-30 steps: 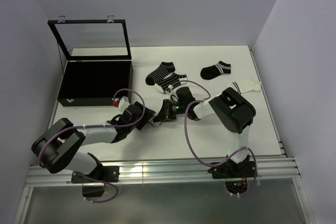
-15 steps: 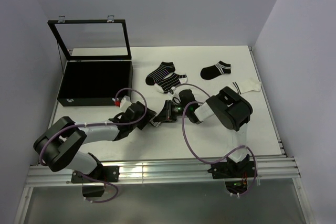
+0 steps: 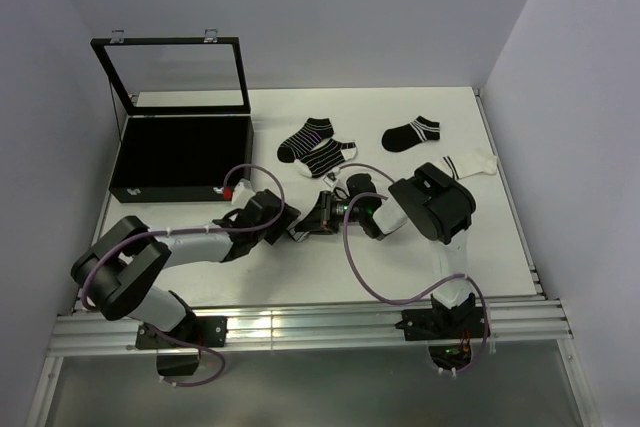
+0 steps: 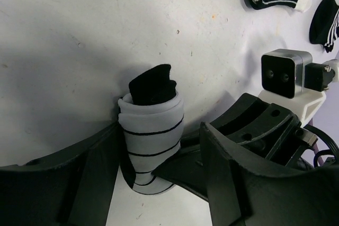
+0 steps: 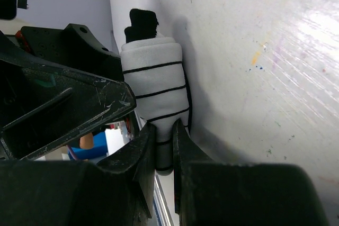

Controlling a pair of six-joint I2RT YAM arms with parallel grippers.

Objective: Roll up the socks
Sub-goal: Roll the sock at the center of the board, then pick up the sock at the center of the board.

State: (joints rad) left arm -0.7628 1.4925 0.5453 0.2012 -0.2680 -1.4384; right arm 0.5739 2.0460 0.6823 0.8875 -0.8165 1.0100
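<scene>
Upper left on the white table stands an open black case. At centre, the left gripper has jaws apart around a rolled sock; the right gripper is clamped on its end. Higher up lie flat socks.

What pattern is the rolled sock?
Rolled sock: white, thin black stripes, black core; best in right wrist view.

We see one rolled bundle, white with thin black stripes, a black sock poking out. Farther back lie four flat socks
</scene>
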